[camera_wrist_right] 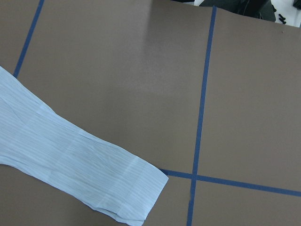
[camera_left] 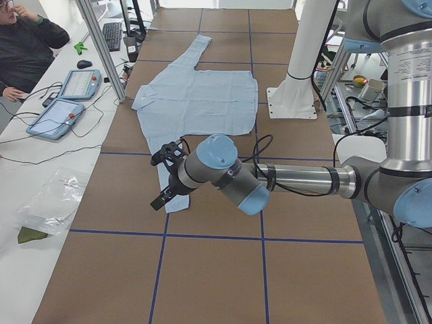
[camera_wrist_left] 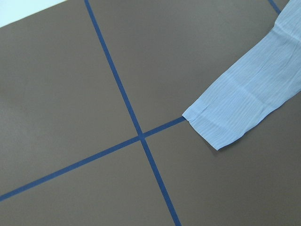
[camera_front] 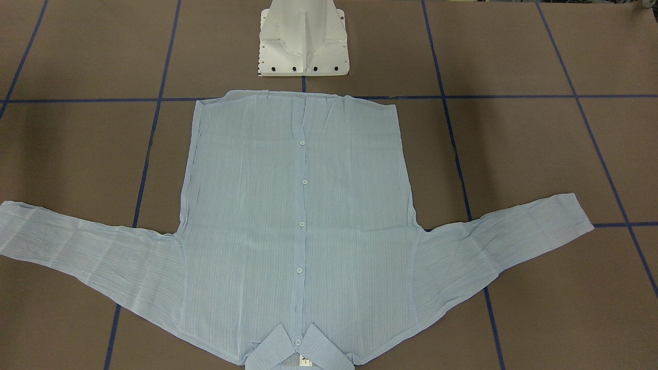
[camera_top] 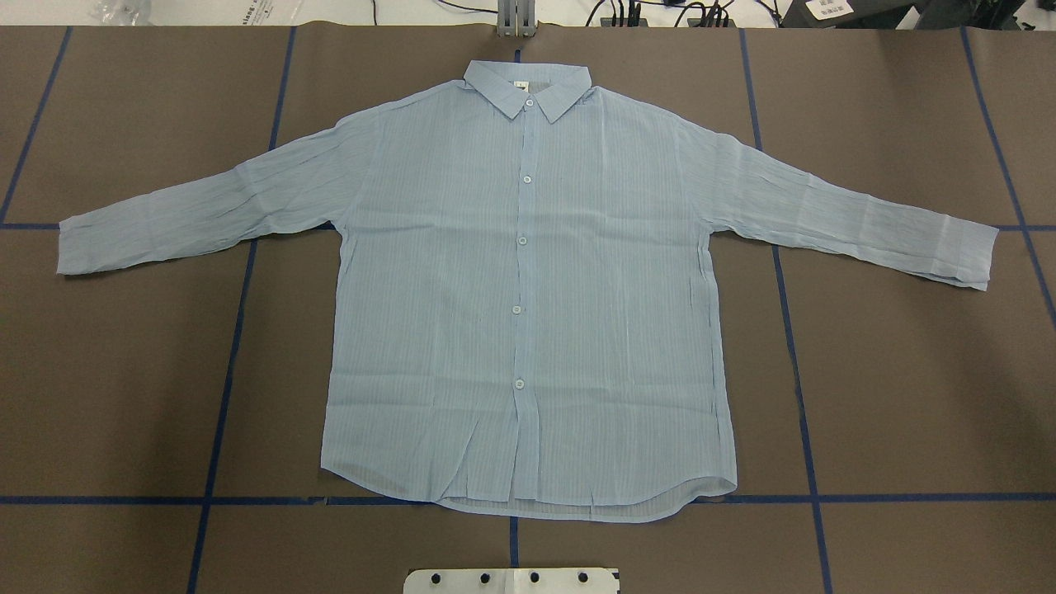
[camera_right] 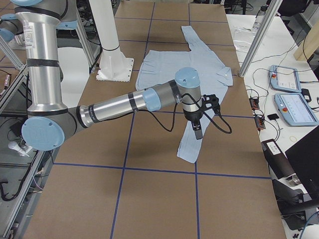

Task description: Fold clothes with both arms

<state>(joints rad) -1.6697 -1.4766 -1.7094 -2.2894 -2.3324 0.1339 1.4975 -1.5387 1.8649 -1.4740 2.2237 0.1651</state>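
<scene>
Light blue shirt (camera_top: pixel 528 289) spread flat, front up, on the brown counter (camera_top: pixel 907 396), hem near the white pedestal (camera_front: pixel 303 46), collar at the far side, sleeves out to either side. Left arm (camera_left: pixel 290 179) stretched low and nearly level, its tool (camera_left: pixel 159 201) pointing down over the left sleeve's cuff; right arm (camera_right: pixel 114 107) likewise level, its tool (camera_right: pixel 199 134) hanging over the right cuff. Cannot tell from these side views whether either tool is wide or narrow.

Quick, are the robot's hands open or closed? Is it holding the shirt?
Left gripper: cannot tell from this side view.
Right gripper: cannot tell either.
</scene>
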